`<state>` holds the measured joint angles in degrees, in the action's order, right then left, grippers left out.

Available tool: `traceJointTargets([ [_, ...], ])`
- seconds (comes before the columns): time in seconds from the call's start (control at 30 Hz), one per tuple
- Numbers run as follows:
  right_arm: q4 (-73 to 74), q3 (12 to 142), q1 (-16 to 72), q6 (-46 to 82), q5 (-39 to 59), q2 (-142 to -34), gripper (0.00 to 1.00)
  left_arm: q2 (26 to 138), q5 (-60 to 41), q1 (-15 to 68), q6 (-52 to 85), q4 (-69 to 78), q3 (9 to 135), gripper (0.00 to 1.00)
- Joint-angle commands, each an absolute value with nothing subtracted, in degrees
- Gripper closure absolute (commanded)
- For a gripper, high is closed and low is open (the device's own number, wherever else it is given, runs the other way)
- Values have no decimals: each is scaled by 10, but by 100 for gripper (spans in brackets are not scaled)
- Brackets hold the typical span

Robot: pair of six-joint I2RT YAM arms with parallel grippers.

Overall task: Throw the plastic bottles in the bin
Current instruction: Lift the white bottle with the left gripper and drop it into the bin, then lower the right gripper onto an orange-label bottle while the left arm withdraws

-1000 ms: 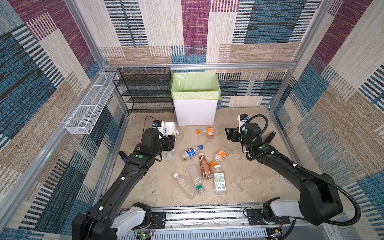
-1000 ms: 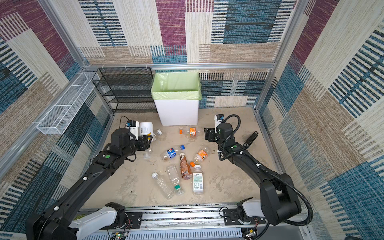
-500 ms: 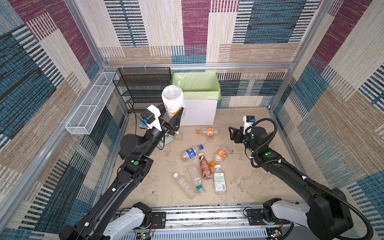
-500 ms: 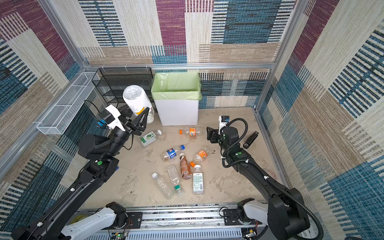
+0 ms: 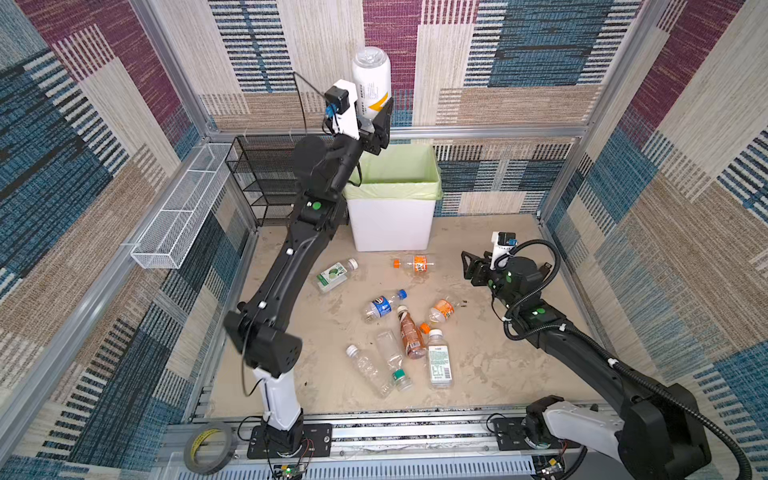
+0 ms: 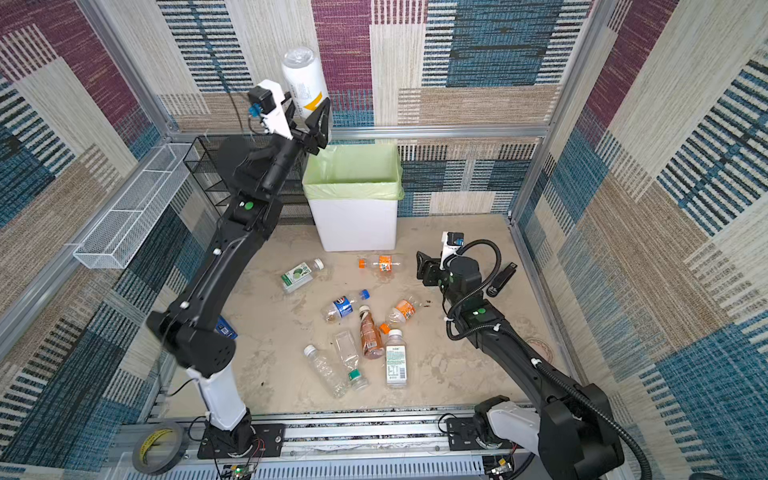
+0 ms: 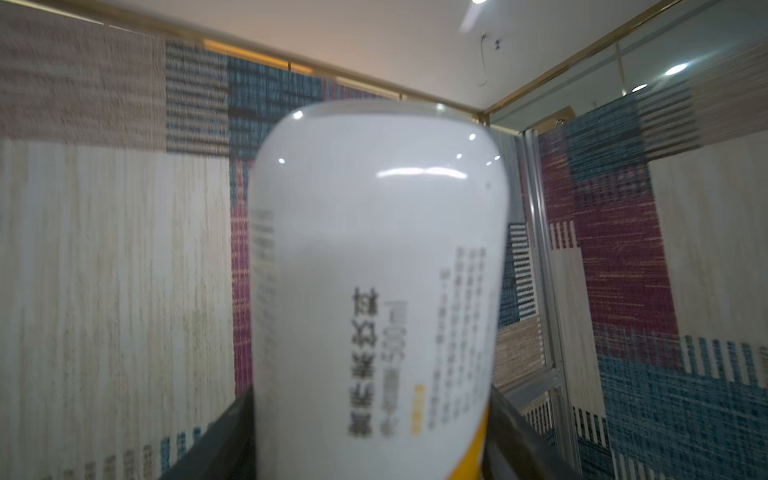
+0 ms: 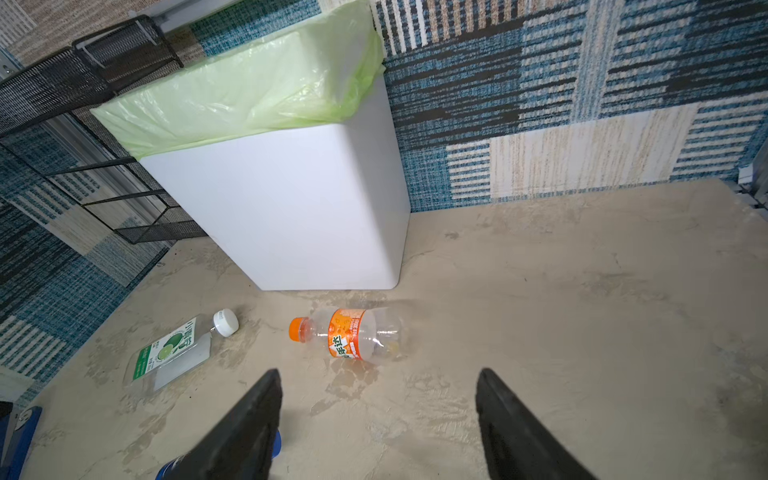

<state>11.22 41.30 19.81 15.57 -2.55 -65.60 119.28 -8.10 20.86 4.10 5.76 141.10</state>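
My left gripper [image 6: 308, 106] is raised high over the left rim of the bin [image 5: 395, 224], pointing up. Its jaws stand open, and the lower end of a white-labelled plastic bottle [image 5: 371, 83] sits loosely between them, bottom up. That bottle [image 7: 374, 270] fills the left wrist view. Several plastic bottles lie on the floor: an orange-labelled one [image 5: 417, 264], a green-labelled one [image 5: 334, 274], a blue-labelled one [image 5: 382, 307] and a brown-filled one [image 5: 409, 336]. My right gripper [image 8: 378, 374] hangs open and empty just above the floor, facing the orange-labelled bottle [image 8: 357, 332] and the bin [image 8: 291, 208].
A black mesh rack [image 5: 266, 178] stands left of the bin, and a white wire basket [image 5: 178, 224] hangs on the left wall. A black stick-like gadget [image 6: 503, 278] lies by the right wall. A blue device [image 6: 224, 328] sits under my left arm. A tape roll [image 5: 208, 453] rests on the front rail.
My left arm swung up from the floor with the white bottle, ending high over the bin's left rim, and its jaws have spread. My right gripper drew back slightly to the right.
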Motion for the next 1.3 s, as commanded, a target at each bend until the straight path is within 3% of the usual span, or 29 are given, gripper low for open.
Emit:
traceJointTargets([
  [0.0, 114, 406, 199, 163, -11, -642, 25, 1324, -140, 185, 167, -337, 1746, 14],
  [0.07, 106, 402, 199, 159, -13, -632, 25, 1348, -148, 184, 169, -374, 1799, 8],
  [0.17, 99, 401, 199, 151, -16, -625, 25, 1292, -170, 185, 156, -348, 1716, 3],
  [0.3, 107, 396, 199, 155, -9, -630, 25, 1094, -162, 191, 135, -112, 1353, 0],
  [0.37, 103, 398, 200, 156, 0, -638, 25, 1020, -145, 190, 120, -55, 1244, 0],
  [0.6, -10, 426, 215, 142, -2, -653, 22, 850, -97, 190, 54, -73, 1050, 1],
  [0.83, -138, 408, 244, 219, -3, -641, 21, 706, -15, 188, 30, -115, 836, 2],
  [1.27, -125, 371, 294, 487, 21, -682, 17, 630, -48, 165, -6, -135, 619, 3],
])
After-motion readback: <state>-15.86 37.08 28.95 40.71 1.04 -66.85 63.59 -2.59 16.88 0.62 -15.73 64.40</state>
